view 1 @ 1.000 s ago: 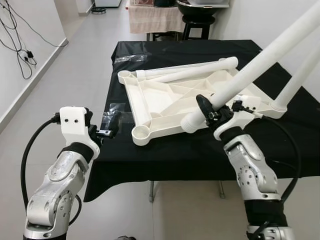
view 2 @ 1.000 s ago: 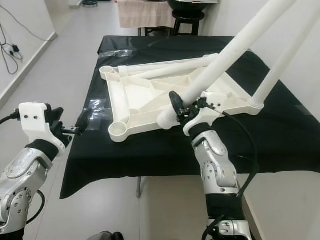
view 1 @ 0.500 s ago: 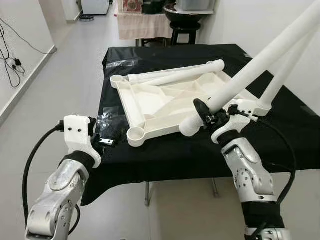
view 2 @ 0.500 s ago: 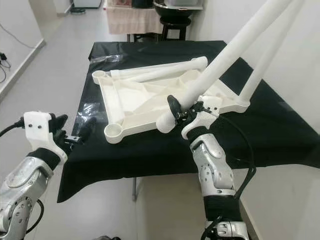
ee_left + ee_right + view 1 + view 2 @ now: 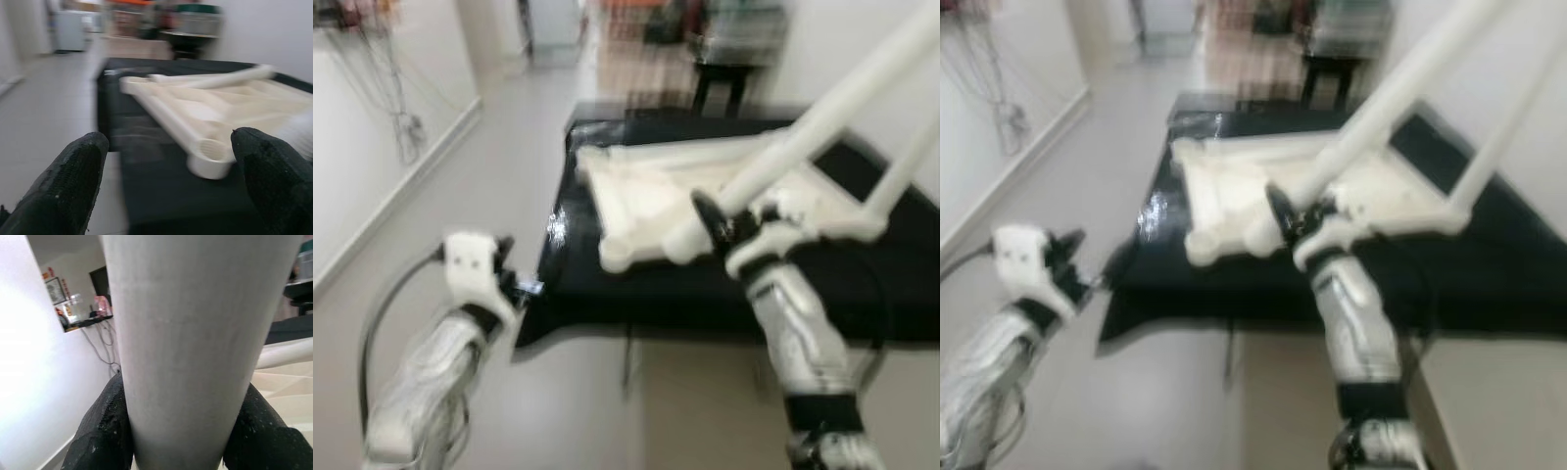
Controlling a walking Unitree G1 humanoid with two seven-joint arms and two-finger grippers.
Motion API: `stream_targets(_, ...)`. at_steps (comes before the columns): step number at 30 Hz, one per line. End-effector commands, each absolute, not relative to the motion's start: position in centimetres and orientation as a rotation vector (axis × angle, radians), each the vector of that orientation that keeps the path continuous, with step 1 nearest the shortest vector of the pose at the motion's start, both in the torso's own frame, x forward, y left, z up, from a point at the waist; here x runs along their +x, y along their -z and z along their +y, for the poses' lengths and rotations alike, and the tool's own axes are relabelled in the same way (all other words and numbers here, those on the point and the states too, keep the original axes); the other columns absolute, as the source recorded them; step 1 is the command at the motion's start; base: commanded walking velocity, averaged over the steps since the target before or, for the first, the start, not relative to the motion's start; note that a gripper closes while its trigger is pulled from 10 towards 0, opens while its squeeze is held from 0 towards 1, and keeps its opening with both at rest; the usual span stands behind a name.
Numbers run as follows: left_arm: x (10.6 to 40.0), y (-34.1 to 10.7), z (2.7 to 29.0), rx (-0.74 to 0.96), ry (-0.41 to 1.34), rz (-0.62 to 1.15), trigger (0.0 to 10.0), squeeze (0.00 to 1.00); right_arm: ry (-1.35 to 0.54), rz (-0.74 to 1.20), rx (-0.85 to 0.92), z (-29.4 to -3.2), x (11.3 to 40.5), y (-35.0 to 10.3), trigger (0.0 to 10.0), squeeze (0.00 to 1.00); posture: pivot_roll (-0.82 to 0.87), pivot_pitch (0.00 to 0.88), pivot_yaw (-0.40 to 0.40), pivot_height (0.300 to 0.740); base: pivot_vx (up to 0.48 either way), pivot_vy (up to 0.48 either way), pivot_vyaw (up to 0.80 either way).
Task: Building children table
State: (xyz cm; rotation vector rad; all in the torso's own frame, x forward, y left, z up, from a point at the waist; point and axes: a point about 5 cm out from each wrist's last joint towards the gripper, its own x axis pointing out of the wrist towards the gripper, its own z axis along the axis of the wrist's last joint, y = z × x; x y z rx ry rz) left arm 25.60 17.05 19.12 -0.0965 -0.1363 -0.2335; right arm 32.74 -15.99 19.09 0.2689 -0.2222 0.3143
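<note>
Basically, a stiff, probably light leg (image 5: 822, 113) is clamped near its end by the right gripper (image 5: 724, 223); left gripper (image 5: 171, 166) is spread, empty.

Silver jointed arms, white wrist housings, black cables, textured black fingers (image 5: 73, 181).

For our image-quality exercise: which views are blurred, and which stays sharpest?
Both eye views are smeared by motion blur; left wrist view is soft on the tabletop frame, its fingers clearer; right wrist view is sharpest, the table leg crisp between its fingers.
</note>
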Motion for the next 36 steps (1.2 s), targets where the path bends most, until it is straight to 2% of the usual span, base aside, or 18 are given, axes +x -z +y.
stream_targets(1, 25.7, -19.0, 17.0, -0.105, 0.24, -0.13, 10.0, 0.0, -0.306, -0.236, 0.25, -16.2, 32.7, -19.3, 10.0, 0.0, 0.0, 0.067, -0.014, 0.74, 0.0, 0.0, 0.0)
stream_targets(24, 25.8, -18.9, 17.3, -0.117, 0.235, -0.131, 10.0, 0.0, -0.313, -0.238, 0.226, -16.0, 32.6, -19.2, 10.0, 0.0, 0.0, 0.07, -0.017, 0.74, 0.0, 0.0, 0.0)
stream_targets(36, 26.1, -20.8, 17.0, -0.116, 0.289, -0.202, 10.0, 0.0, -0.324, -0.292, 0.223, -15.6, 32.9, -21.3, 10.0, 0.0, -0.01, 0.067, -0.017, 0.74, 0.041, 0.0, 0.0)
